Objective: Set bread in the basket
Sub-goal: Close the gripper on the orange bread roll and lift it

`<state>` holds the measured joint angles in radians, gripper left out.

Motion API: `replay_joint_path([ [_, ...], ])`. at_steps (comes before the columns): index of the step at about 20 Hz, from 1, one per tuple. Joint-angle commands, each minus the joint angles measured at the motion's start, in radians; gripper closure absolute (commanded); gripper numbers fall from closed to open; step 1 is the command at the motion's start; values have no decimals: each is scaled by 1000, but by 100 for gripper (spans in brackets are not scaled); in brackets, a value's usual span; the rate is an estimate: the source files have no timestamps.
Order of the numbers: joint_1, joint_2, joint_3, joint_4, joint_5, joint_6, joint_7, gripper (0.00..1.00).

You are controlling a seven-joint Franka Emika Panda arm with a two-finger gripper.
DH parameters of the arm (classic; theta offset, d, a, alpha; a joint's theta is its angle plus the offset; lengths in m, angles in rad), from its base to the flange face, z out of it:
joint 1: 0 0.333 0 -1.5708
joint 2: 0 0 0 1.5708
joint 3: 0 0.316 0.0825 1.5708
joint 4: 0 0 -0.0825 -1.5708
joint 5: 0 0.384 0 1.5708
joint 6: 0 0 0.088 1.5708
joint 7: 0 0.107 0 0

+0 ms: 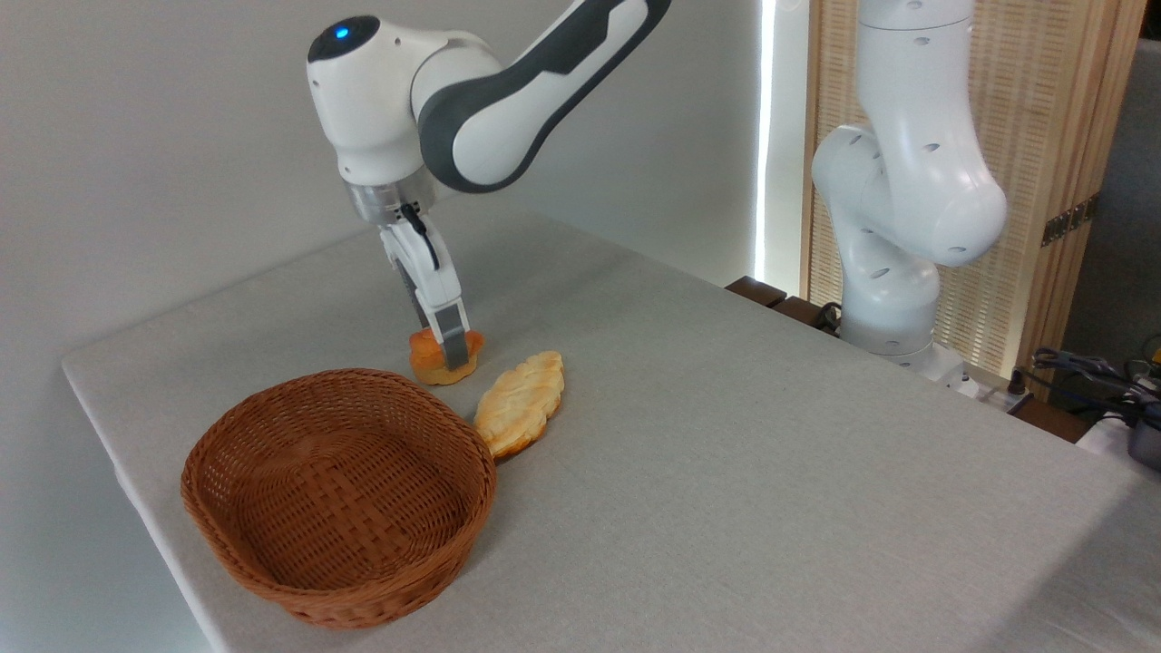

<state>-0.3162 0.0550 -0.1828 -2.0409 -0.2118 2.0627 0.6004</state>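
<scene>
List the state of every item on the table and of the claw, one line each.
bread: on the table just behind the basket, claw fingers around it, not visibly lifted.
basket: upright, empty.
leaf-shaped pastry: lying flat by the basket's rim, untouched.
claw: lowered over the bread; whether it has gripped, cannot tell.

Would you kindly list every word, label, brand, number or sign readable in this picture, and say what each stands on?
None: no readable text shows on the arm, gripper, bread, pastry, basket, table or wooden screen.
The clutter at the right edge is too small to show any lettering.
</scene>
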Motion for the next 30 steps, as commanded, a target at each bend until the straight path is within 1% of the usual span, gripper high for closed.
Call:
replay_joint_path([
  [1, -9, 34, 6, 2, -9, 57, 1, 0],
  [3, -9, 42, 6, 2, -8, 63, 1, 0],
  [4, -9, 42, 6, 2, -8, 63, 1, 2],
  [5, -9, 40, 6, 2, -3, 63, 1, 21],
  [6, -9, 40, 6, 2, -1, 63, 2, 31],
  [7, -9, 40, 6, 2, 0, 63, 2, 48],
  [8, -9, 40, 6, 2, 0, 63, 4, 55],
  [23, -7, 36, 8, 8, 0, 63, 2, 55],
  [30, 3, -10, 23, 21, -9, 50, -10, 54],
])
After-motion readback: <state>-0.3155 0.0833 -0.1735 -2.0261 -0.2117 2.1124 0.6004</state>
